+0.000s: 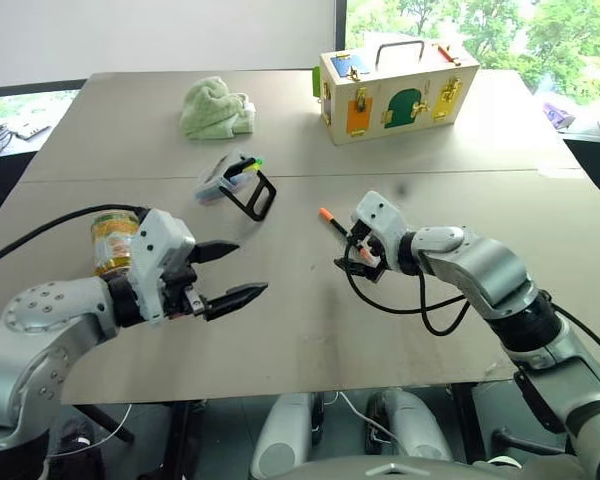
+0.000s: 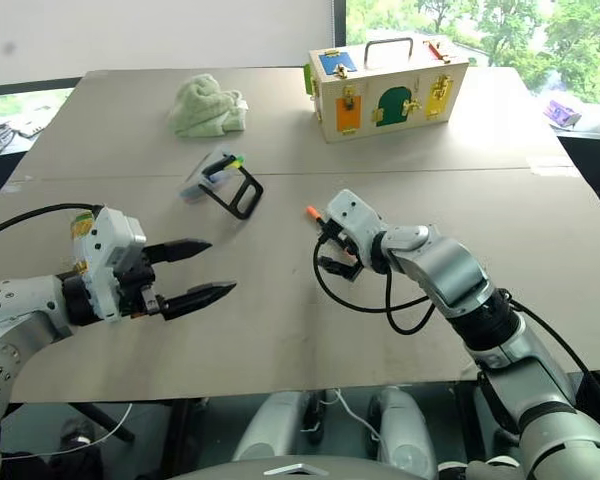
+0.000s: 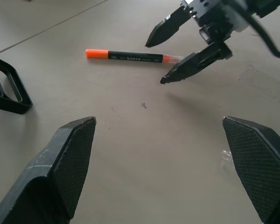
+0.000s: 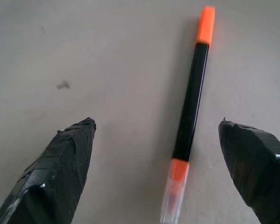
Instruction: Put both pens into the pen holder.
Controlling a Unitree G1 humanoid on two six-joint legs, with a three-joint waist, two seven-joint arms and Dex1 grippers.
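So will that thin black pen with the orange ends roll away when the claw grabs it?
Probably it could: the thin black pen with orange ends looks round and lies flat on the smooth tabletop. It looks stiff and light, so the open right gripper should lift it easily.

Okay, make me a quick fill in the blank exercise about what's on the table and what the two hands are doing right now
1. The pen on the table has an ____ cap.
2. The right hand is open above the ____.
3. The left hand is open and holds ____.
4. The wooden box stands at the table's far edge, beyond the pen holder, with a ____ towel nearby.

Missing words: orange; pen; nothing; green
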